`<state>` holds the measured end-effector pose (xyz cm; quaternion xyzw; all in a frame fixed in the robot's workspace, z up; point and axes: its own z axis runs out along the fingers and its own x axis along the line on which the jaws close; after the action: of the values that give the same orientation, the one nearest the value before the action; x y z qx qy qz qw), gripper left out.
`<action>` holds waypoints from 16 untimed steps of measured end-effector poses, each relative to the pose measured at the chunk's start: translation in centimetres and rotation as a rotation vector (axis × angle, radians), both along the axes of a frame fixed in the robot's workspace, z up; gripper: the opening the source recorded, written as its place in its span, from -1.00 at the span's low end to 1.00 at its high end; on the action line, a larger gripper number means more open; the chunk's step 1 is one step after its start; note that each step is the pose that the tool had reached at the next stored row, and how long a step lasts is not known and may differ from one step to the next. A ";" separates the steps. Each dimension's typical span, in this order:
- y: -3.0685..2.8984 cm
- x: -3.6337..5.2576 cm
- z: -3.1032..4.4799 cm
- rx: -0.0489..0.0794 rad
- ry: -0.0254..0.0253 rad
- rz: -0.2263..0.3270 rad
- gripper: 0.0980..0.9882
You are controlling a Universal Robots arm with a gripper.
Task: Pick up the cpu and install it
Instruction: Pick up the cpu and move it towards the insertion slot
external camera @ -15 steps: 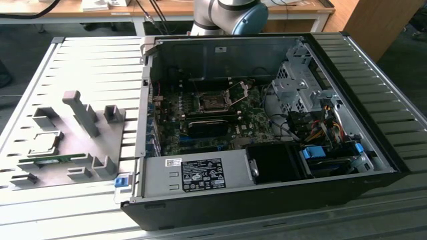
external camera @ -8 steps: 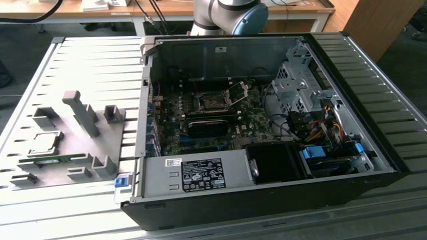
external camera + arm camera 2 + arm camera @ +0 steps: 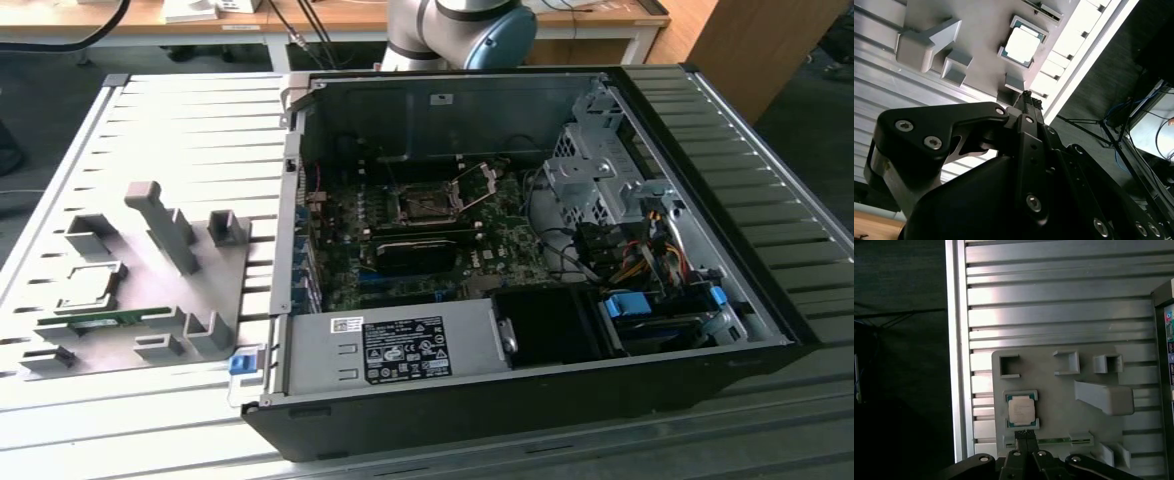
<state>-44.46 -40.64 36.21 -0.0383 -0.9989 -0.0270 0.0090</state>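
Exterior view: an open computer case (image 3: 534, 410) lies on its side on a slotted metal table (image 3: 187, 130), with the base of the robot arm (image 3: 461, 30) behind it. Inside the case, the metal-framed socket (image 3: 424, 205) sits near the middle of the board, with a grey power supply (image 3: 387, 350) along the near wall. To the exterior view's left of the case lies a grey fixture plate (image 3: 144, 300) carrying several raised holders. The cpu (image 3: 90, 284) rests flat in a square holder near the plate's far left edge, well apart from the case, and a green memory stick (image 3: 94, 320) lies just beside it.

Second wrist view: the black gripper (image 3: 1029, 98) hangs above the fixture plate (image 3: 979, 30). Its narrow fingers are pressed together at the tip with nothing between them. The cpu (image 3: 1021, 44), silvery top up, sits in its frame near the tip but clear of it. The edge of the table (image 3: 876, 30) and the dark floor lie close by.

First wrist view: the fingertips of the gripper (image 3: 1025, 434) meet in a thin seam and grip nothing. The cpu (image 3: 1021, 409) lies in its holder on the plate (image 3: 1054, 390), just ahead of the tip and untouched. The memory stick (image 3: 1056, 441) lies alongside, near the fingers.
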 end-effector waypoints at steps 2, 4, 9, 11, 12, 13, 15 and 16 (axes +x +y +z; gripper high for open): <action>0.00 0.00 -0.09 0.002 0.0000 0.000 -0.98; 0.00 0.00 -0.18 0.003 0.0000 0.000 -0.98; 0.00 0.00 -0.46 0.007 -0.0001 0.000 -0.98; 0.00 0.00 -0.57 0.008 0.0000 0.000 -0.98; 0.00 0.00 -0.64 0.009 -0.0001 0.000 -0.98; 0.00 0.00 -0.70 0.009 0.0000 0.000 -0.98; 0.00 0.00 -0.83 0.010 -0.0001 0.000 -0.98; 0.00 0.00 -0.90 0.011 0.0000 0.000 -0.98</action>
<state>-44.46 -40.64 35.31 -0.0383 -0.9987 -0.0323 0.0092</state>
